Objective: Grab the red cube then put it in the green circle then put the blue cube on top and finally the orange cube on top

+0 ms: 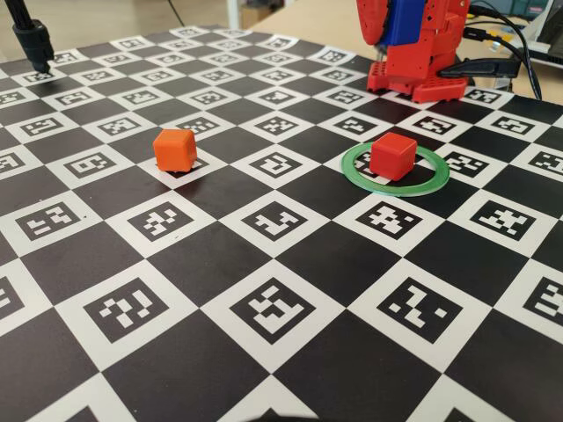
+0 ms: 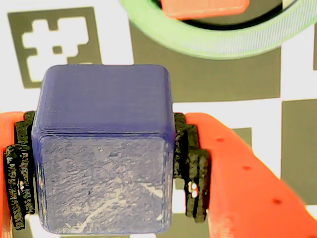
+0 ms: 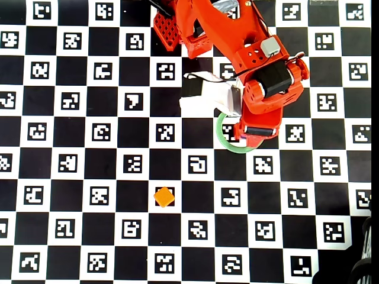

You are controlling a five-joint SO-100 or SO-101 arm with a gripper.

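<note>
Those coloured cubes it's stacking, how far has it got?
One step looks done: the small matte red cube sits inside the thin flat green ring. In hand now: the wrist view shows the gripper clamped on the deep-blue matte cube, close to the ring, not yet placed. Left: setting blue on red, then fetching the bright orange cube, alone on the checkered board.

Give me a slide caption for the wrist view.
Pincer shut on the blue cube, near the green ring holding the red cube.
</note>
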